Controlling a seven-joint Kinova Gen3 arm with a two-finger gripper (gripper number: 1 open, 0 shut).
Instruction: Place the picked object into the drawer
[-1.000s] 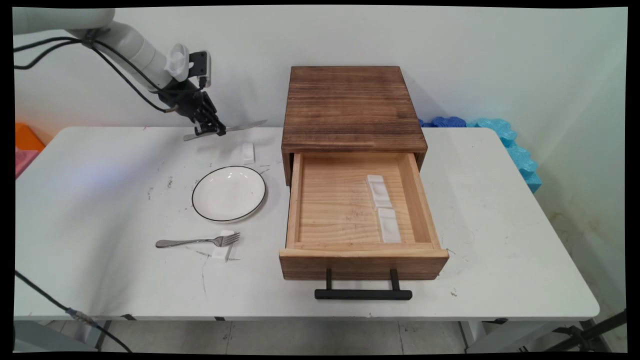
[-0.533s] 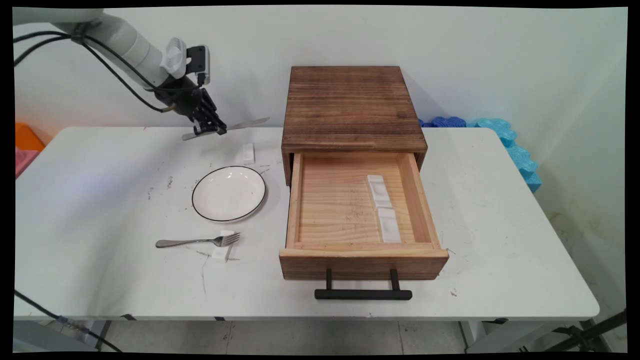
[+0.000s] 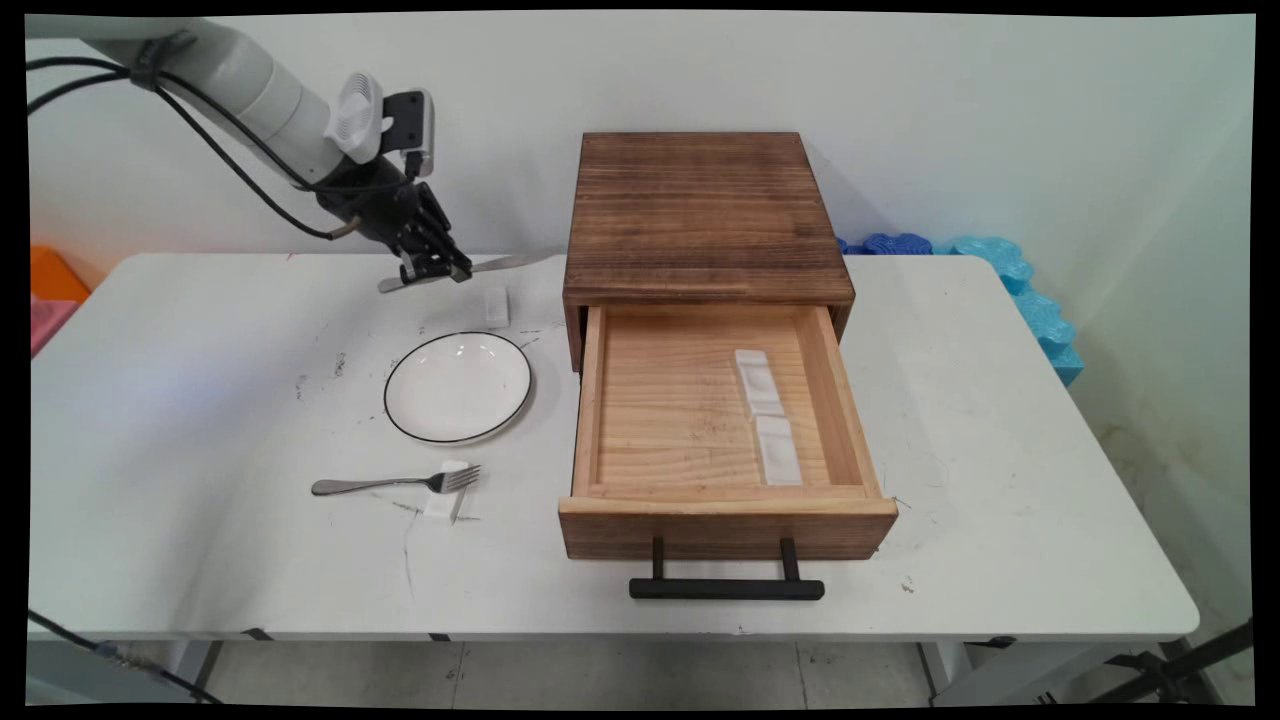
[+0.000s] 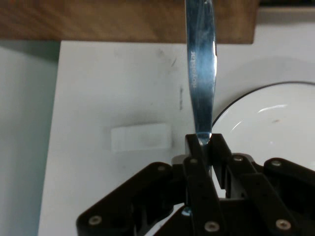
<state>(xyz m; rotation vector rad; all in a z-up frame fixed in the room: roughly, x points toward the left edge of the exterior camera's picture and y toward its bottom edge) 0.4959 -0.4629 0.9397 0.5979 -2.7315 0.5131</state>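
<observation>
The gripper (image 3: 436, 270) is clamped on a steel knife (image 4: 201, 73), held above the table (image 3: 200, 400); the blade's stamped lettering is unreadable. A small white block (image 4: 141, 137) lies below, beside the black-rimmed plate (image 3: 457, 387).

- I see my gripper (image 3: 436, 268) clamped on a knife (image 3: 470, 268), held above the table (image 3: 200, 400), left of the wooden drawer box (image 3: 705, 215).
- Its blade tip nears the box.
- A plate (image 3: 458, 387) and fork (image 3: 395, 484) lie left of the box.
</observation>
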